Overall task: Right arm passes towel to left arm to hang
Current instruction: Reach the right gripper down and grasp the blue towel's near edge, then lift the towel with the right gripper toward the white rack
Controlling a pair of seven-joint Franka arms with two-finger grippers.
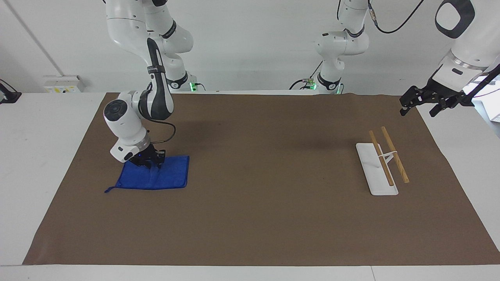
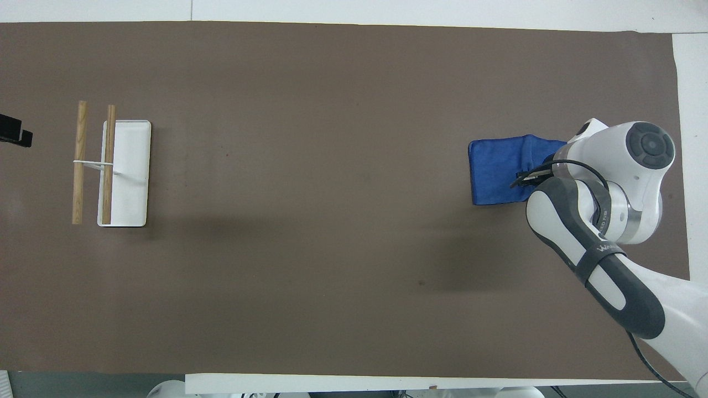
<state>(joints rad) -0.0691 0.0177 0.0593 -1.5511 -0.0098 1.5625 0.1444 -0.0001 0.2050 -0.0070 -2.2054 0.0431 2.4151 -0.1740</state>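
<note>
— How far along is the task judged to be?

— Only the first step is under way. The towel (image 1: 154, 177) is pinched near its middle by the right claw (image 1: 150, 160), and the cloth is bunched into a ridge under the fingers. Most of it is spread flat on the tabletop (image 1: 250, 218), near the right arm's end and about midway between the long edges.

— Is the right claw seen closed?

— It is seen narrowed onto a fold of the towel; the grip is judged to be made, though the cloth is not raised clear of the tabletop.

— And the left claw?

— The left claw (image 1: 420, 102) is held in the air over the tabletop at the left arm's end, with its fingers spread wide and nothing between them. That arm is waiting.

— What is left?

— The lift, the carry toward the middle, the handover and the hanging are all judged undone. The rack (image 1: 381, 162), a white base with two wooden rails, is stood near the left arm's end, and nothing is draped on it.
</note>
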